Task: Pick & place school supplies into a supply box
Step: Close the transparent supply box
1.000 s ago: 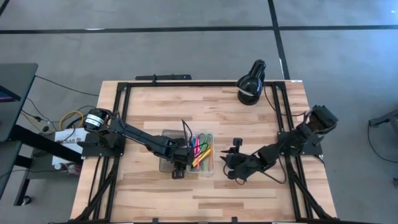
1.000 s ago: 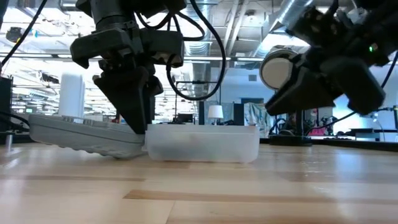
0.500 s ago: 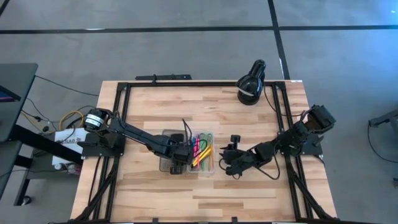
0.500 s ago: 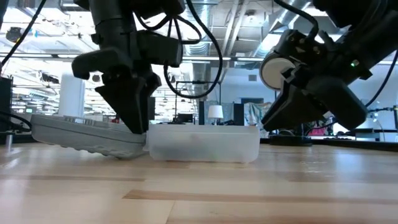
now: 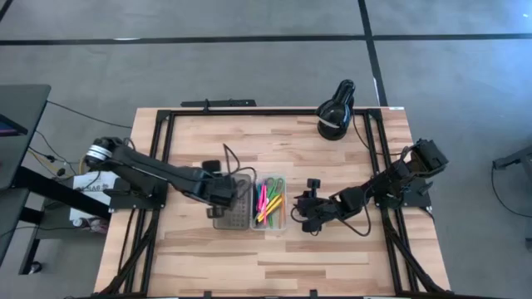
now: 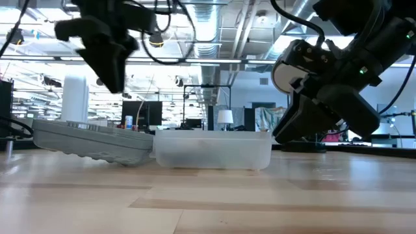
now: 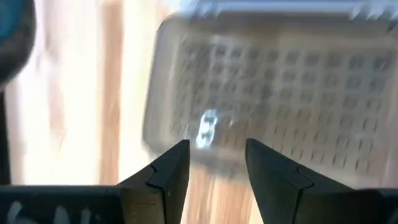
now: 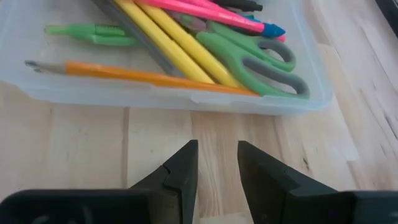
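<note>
A: Where is the supply box (image 5: 268, 203)?

B: It stands near the middle of the table (image 5: 332, 166). Its grey dotted lid (image 5: 230, 202) lies open flat beside it, on the left arm's side. In the tray are the scissors (image 8: 261, 62) with green handles, a pink pen (image 8: 205, 12), two yellow pencils (image 8: 168, 43), an orange pencil (image 8: 143, 76) along the right wall and a green pen (image 8: 87, 30).

A: And the grippers?

B: The left gripper (image 7: 216, 163) hangs above the lid, its fingers released and parted, grasping nothing. The right gripper (image 8: 216, 163) is low over the table just beside the box, on the side away from the lid. Its fingers are also parted with only bare wood between them.

A: Can any brand or writing be read?

B: No, I cannot read any. The lid shows only its dot pattern, blurred. A black lamp-like object (image 5: 336, 110) stands at the far edge of the table.
</note>
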Controlling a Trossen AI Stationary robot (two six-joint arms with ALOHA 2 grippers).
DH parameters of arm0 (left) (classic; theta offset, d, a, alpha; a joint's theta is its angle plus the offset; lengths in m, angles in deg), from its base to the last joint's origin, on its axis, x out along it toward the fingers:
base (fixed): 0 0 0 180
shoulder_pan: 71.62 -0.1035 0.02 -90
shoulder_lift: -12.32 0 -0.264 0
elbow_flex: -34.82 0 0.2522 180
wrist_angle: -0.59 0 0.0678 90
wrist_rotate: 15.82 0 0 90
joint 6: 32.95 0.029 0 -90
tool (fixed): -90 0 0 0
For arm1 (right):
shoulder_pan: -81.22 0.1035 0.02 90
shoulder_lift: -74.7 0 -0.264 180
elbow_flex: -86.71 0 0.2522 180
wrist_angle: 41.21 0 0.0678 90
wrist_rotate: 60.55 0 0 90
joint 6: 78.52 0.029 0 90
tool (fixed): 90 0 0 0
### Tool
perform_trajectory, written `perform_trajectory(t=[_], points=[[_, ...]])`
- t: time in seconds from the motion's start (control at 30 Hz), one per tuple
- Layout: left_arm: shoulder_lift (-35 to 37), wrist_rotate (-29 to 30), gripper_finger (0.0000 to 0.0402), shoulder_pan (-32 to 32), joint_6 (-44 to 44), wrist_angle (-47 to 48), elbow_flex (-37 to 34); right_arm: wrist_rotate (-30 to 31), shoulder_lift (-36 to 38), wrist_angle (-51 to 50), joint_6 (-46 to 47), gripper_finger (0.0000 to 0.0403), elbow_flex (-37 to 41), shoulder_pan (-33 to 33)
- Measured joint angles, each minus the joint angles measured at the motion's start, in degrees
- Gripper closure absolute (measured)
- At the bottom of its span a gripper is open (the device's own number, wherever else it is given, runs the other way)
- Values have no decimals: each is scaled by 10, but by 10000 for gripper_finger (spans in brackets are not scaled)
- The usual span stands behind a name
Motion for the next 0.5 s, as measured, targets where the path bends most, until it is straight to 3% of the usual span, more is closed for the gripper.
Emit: perform_trajectory(t=[0.23, 0.5], points=[[72, -41, 251, 0, -58, 29, -83, -5, 0, 42, 12, 296, 40, 0], [121, -80, 251, 5, -107, -24, -202, -22, 0, 85, 10, 296, 64, 0]])
